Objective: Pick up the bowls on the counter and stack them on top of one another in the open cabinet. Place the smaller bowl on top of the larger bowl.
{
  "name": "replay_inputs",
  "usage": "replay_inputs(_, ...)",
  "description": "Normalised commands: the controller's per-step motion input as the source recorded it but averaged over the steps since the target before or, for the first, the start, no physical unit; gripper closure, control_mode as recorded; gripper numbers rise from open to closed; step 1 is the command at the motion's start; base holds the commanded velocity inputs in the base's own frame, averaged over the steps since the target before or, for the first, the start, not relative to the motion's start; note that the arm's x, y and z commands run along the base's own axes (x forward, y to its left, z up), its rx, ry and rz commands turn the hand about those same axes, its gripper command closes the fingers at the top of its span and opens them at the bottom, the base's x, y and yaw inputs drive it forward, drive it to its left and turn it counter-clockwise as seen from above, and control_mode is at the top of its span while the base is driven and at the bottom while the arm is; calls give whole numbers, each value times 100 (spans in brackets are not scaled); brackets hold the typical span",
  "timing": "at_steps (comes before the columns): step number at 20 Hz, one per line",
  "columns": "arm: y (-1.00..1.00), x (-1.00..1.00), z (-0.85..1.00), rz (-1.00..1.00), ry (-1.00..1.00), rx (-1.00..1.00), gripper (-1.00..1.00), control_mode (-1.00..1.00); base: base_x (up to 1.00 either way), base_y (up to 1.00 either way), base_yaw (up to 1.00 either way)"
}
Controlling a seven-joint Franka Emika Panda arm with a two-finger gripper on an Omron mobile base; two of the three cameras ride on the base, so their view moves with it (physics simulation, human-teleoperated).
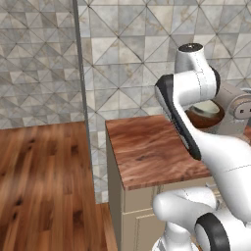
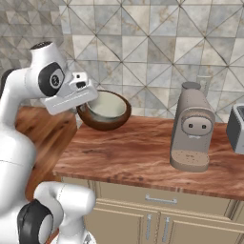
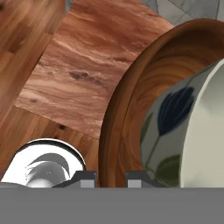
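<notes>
Above the surface (image 2: 143,152), the claw (image 3: 111,177) is clamping the larger bowl (image 2: 107,123) by its rim, carrying the smaller bowl (image 2: 106,107) nested inside.

No readable text, label or number anywhere — nothing legible.

Even, soft, shadowless rendered light

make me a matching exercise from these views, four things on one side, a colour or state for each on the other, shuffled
Things:
1. larger bowl
2. smaller bowl
3. coffee machine
4. gripper

Descriptions:
A. pale, sitting inside another bowl
B. closed on a thick brown rim
C. beige, standing upright on the counter
D. dark reddish-brown, lifted and tilted

Pairs: 1-D, 2-A, 3-C, 4-B
</notes>
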Motion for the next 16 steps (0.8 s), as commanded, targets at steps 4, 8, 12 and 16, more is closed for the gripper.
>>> replay_inputs(4, 2, -41, 14, 17, -4, 2, 100, -100, 0, 0, 0)
replay_inputs(8, 5, -47, 14, 17, -1, 0, 100, -100, 0, 0, 0)
replay_inputs(12, 7, -50, 17, 17, 0, 0, 100, -100, 0, 0, 0)
replay_inputs(16, 10, -49, 17, 17, 0, -2, 100, -100, 0, 0, 0)
